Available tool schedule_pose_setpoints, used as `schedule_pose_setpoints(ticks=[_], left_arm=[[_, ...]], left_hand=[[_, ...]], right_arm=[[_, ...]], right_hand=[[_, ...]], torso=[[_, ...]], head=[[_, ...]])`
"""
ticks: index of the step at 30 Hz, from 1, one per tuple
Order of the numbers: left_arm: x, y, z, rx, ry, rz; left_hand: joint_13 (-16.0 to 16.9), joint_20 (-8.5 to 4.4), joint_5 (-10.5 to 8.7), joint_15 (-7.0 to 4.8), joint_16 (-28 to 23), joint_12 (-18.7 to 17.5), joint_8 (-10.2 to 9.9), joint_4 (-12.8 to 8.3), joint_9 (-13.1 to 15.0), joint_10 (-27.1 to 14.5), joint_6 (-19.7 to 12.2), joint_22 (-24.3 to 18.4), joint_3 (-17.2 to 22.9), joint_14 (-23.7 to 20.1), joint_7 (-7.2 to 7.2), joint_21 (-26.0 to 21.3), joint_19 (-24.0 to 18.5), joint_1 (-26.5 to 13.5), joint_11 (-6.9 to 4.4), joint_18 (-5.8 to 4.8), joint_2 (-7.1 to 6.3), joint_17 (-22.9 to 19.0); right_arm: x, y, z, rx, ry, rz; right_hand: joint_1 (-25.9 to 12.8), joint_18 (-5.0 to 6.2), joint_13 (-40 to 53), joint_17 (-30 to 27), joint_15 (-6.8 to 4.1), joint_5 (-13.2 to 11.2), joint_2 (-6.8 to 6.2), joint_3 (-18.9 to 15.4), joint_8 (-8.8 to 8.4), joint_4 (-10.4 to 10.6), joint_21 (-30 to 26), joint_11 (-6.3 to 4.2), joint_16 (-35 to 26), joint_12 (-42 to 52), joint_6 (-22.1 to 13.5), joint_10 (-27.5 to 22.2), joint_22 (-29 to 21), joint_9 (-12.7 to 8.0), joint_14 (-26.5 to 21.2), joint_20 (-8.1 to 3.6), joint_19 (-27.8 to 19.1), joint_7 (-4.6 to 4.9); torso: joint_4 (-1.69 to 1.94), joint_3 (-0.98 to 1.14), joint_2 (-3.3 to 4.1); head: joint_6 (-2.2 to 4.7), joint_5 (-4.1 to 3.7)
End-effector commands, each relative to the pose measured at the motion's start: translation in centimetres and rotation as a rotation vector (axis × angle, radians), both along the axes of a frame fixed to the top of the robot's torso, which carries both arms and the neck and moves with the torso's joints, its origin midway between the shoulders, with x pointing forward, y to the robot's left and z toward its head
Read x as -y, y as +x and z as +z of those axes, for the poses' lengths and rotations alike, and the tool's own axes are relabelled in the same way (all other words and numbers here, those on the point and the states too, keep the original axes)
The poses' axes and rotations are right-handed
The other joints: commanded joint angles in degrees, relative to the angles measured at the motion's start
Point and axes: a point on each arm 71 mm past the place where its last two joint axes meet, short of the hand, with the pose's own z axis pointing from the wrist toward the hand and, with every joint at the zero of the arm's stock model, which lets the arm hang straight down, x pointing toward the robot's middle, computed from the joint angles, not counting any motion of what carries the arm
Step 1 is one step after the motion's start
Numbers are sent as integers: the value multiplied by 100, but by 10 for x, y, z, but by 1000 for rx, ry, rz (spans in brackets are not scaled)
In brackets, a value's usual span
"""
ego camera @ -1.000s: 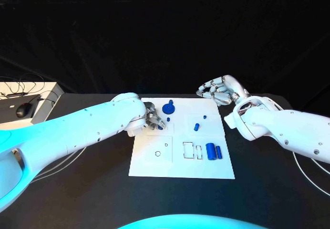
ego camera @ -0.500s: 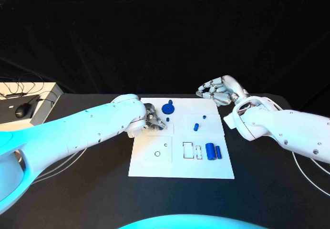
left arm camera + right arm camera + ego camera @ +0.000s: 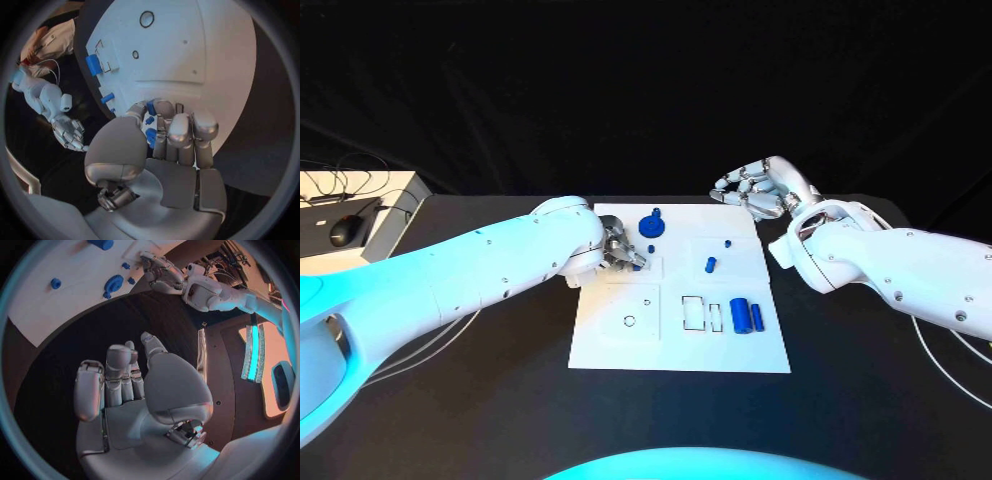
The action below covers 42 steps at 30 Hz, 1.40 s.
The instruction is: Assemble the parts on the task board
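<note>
Between left hand (image 3: 164, 134) fingers, apparently: blue part (image 3: 150, 136).

board (image 3: 678, 350): middle of surface (image 3: 488, 400)
disc part (image 3: 651, 226): board's far edge
two cylinders (image 3: 747, 316): side by side, board's right
mouse (image 3: 348, 231): far left, off surface

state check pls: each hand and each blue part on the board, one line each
left hand: fingers curled round a small blue part, over the task board
right hand: holds nothing, fingers curled in, off the board's far right corner
round blue part with knob: on the board, far end
two blue cylinders: lying side by side, near right
small blue peg: on the board, mid right
</note>
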Motion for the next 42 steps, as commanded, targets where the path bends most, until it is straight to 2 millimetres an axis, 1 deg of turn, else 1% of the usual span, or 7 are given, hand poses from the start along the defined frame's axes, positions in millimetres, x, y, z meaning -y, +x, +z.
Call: schedule_pose_setpoints(ticks=[1, 8, 13, 17, 26, 32, 42], left_arm=[[-2, -5, -10, -39, 18, -12], [-7, -6, -9, -39, 22, -11], [-10, -6, -7, -26, 24, -8], [-12, -6, -6, -17, 23, -7], [-13, -7, -1, 9, -1, 3], [-12, -6, 7, 32, -43, 20], [-29, 5, 36, 59, -166, 89]], left_hand=[[-5, 2, 1, -10, 18, 20, -11, 7, 3, -8, 8, 8, -41, 1, -29, -33, 26, 62, 3, -83, -20, -3], [-10, -1, -23, -9, 26, 26, 0, 60, 4, -4, 33, 31, -275, 4, -30, -48, 32, 37, 3, -89, -95, 5], [-5, 6, -65, -4, 22, 38, 21, 77, 23, -17, 56, 61, -1245, 2, -23, -63, 39, 59, 28, -88, -94, -3], [2, 8, -613, 3, 22, 51, 46, 242, 51, -21, 54, 67, -1452, 2, -2, -76, 40, 23, 26, -81, -105, -5], [10, 4, -1337, 0, 19, 91, 78, 981, 77, -60, 45, 98, -1182, -3, 11, -113, 47, 116, 34, -72, -587, -19], [4, 8, -1938, 2, 3, 93, 68, 1032, 67, -73, 33, 104, -1152, -9, 15, -128, 48, 5, 41, -66, -667, -41], [14, 276, -1901, 207, -336, 121, -697, 1016, -887, -510, -281, -338, -533, -177, 377, -667, -306, 201, 304, 167, -667, -405]], right_arm=[[-1, 0, 0, 1, -8, 14], [0, 0, 0, 2, -8, 12], [0, -1, 0, 2, -8, 12], [0, -1, -1, 1, -8, 12], [1, -1, -2, 0, -8, 11], [1, -2, -2, -1, -8, 11], [4, -2, -3, -2, -10, 6]], right_hand=[[-43, -99, 7, 6, -9, 32, 31, -35, -36, 11, 14, -29, -3, -39, 28, -11, 1098, -5, 30, -25, 524, 28], [-43, -99, 7, 6, -9, 32, 31, -35, -36, 11, 14, -29, -3, -39, 28, -11, 1098, -5, 30, -25, 524, 28], [-42, -99, 8, 7, -9, 33, 31, -35, -36, 10, 14, -29, -5, -40, 29, -11, 1098, -6, 30, -25, 524, 28], [-38, -99, 9, 11, -9, 34, 33, -33, -37, 5, 15, -30, -12, -41, 29, -9, 1097, -8, 31, -25, 524, 27], [-38, -99, 9, 11, -9, 34, 33, -33, -37, 5, 15, -30, -12, -41, 29, -9, 1097, -8, 31, -25, 524, 27], [-38, -99, 9, 11, -9, 34, 33, -33, -37, 5, 15, -30, -12, -41, 29, -9, 1097, -8, 31, -25, 524, 27], [-38, -99, 9, 11, -9, 34, 33, -33, -37, 5, 15, -30, -12, -41, 29, -9, 1097, -8, 31, -25, 524, 27]], torso=[[2, 0, -4], [5, 1, -5], [6, 3, -7], [5, 3, -8], [1, 5, -4], [3, 1, -7], [7, 12, -14]], head=[[-8, -9], [-16, -15], [-15, -24], [-14, -19], [-1, -15], [25, -15], [73, -30]])
